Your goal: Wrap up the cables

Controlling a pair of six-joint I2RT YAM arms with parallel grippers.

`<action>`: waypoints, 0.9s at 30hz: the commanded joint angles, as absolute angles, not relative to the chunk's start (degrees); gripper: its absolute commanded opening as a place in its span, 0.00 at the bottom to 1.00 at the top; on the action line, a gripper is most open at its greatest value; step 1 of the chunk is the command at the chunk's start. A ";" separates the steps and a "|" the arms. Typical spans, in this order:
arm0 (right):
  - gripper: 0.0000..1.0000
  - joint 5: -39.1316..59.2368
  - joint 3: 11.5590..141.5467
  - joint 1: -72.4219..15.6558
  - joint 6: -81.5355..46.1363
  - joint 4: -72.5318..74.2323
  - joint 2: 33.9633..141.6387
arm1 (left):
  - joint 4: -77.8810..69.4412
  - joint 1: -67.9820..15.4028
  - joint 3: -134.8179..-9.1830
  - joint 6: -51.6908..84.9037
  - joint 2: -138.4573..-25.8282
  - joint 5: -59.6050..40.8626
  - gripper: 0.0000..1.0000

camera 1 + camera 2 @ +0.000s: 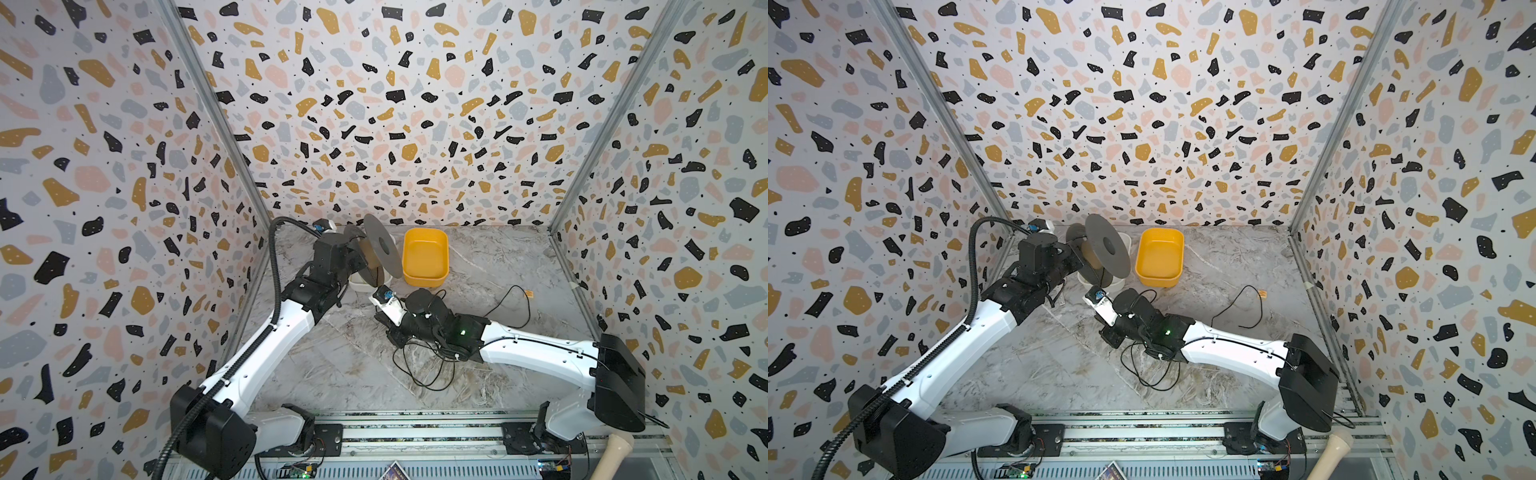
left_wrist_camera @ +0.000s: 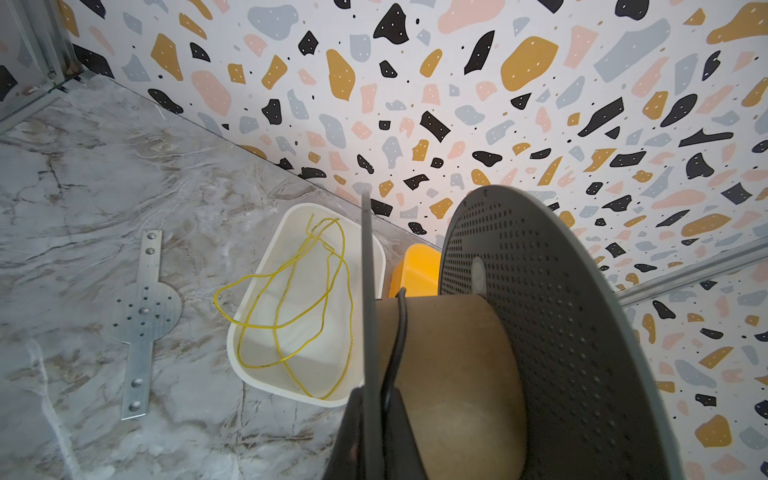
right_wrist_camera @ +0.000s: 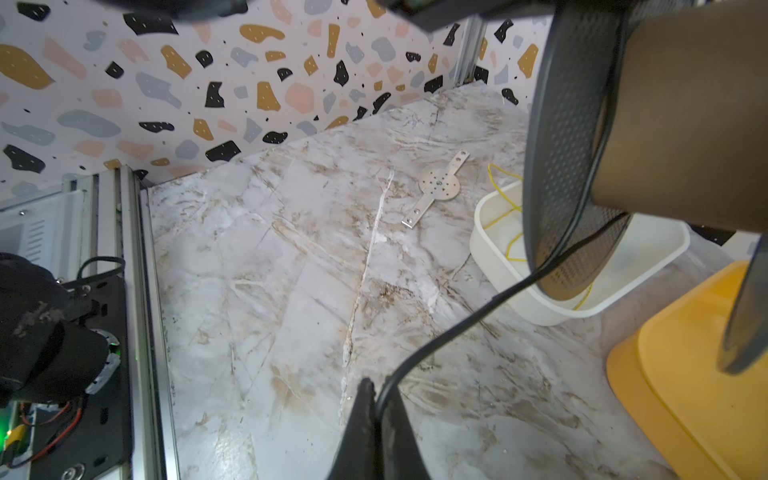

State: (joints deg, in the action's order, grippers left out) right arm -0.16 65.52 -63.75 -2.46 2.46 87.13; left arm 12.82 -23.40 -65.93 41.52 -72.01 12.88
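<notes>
Left wrist view shows what the top views hide: my left fingers (image 2: 353, 436) are pressed together on the near flange of the spool (image 2: 561, 332), and the black cable (image 2: 400, 324) runs off the cardboard core into that same pinch. It also shows a flat metal plate (image 2: 144, 316) with holes lying on the worktop (image 2: 83, 166), and a thin yellow cord (image 2: 344, 249) heaped in the white tub (image 2: 276, 249).

In the right wrist view my right fingers (image 3: 361, 428) are pinching the black cable, which rises from them to the spool.

Only the top views show the rest of the cable: loose loops on the worktop under my right arm (image 1: 532, 353), with one arc lying out near a small orange tag (image 1: 528, 294). The tag is too small to read.

By my count: one spool, one black cable, one yellow cord, one metal plate, and two tubs, the white one and a yellow tub (image 1: 424, 253) beside it
</notes>
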 commanded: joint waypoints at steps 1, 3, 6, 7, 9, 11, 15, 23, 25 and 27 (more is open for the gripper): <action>0.00 3.90 67.18 -64.02 -2.39 0.87 84.38 | 4.29 -23.36 -66.49 40.83 -70.67 16.46 0.00; 0.00 4.33 66.63 -63.07 -3.36 1.14 83.94 | 4.91 -23.29 -67.11 40.45 -70.70 16.44 0.00; 0.00 6.41 65.22 -61.69 -5.03 1.81 82.67 | 5.57 -23.29 -68.03 39.89 -70.82 16.72 0.00; 0.00 6.60 64.45 -61.41 -5.60 2.31 82.12 | 5.95 -23.30 -68.36 39.86 -70.97 16.74 0.00; 0.00 6.33 62.71 -60.56 -6.69 3.13 80.98 | 7.04 -23.19 -69.61 40.05 -71.27 15.45 0.00; 0.00 5.56 61.27 -59.54 -7.61 3.00 80.60 | 7.58 -23.09 -70.68 40.67 -71.49 13.98 0.00; 0.00 4.93 58.13 -56.94 -9.47 3.40 80.34 | 9.29 -23.06 -73.21 41.74 -71.74 11.64 0.00; 0.00 2.27 53.76 -54.32 -11.40 8.12 83.10 | 10.73 -22.99 -76.32 44.22 -71.46 8.26 0.00; 0.00 2.35 53.55 -54.32 -11.62 9.43 84.35 | 10.31 -22.94 -76.47 45.27 -71.44 6.91 0.00; 0.00 2.86 53.76 -54.32 -12.07 10.44 85.55 | 9.51 -22.97 -76.30 46.67 -71.53 5.25 0.00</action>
State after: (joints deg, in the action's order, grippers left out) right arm 2.98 53.78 -54.28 -10.70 7.38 84.68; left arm 15.84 -23.27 -73.52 43.75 -72.47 8.25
